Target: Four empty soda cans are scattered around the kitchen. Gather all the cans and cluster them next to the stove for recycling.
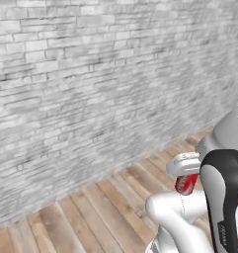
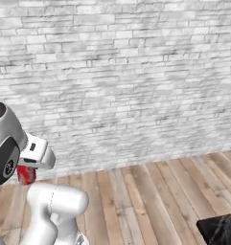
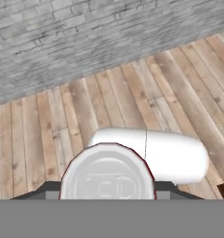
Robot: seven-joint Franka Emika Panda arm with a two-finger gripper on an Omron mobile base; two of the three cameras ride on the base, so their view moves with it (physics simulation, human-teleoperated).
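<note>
Wood plank floor [image 1: 91, 207] across the lower frame, meeting grey-white brick wall [image 1: 91, 74] above; bare boards.

Glossy red soda can [image 3: 107, 173] with a smooth, silvery metal top; beyond the hand, matt wood plank floor [image 3: 132, 97] and rough white-grey brick wall [image 1: 91, 89].

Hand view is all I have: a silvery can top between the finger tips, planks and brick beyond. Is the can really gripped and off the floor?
Observer: Yes. In the left base view the gripper is shut on the red soda can, held in the air above the wood floor.
Operator: Is the stove in front of us?
Observer: No stove ahead; the right base view faces a white-grey brick wall.
Operator: Anything else nearby?
Observer: A black-topped corner sits at the lower right of the right base view; I cannot tell what it is.
</note>
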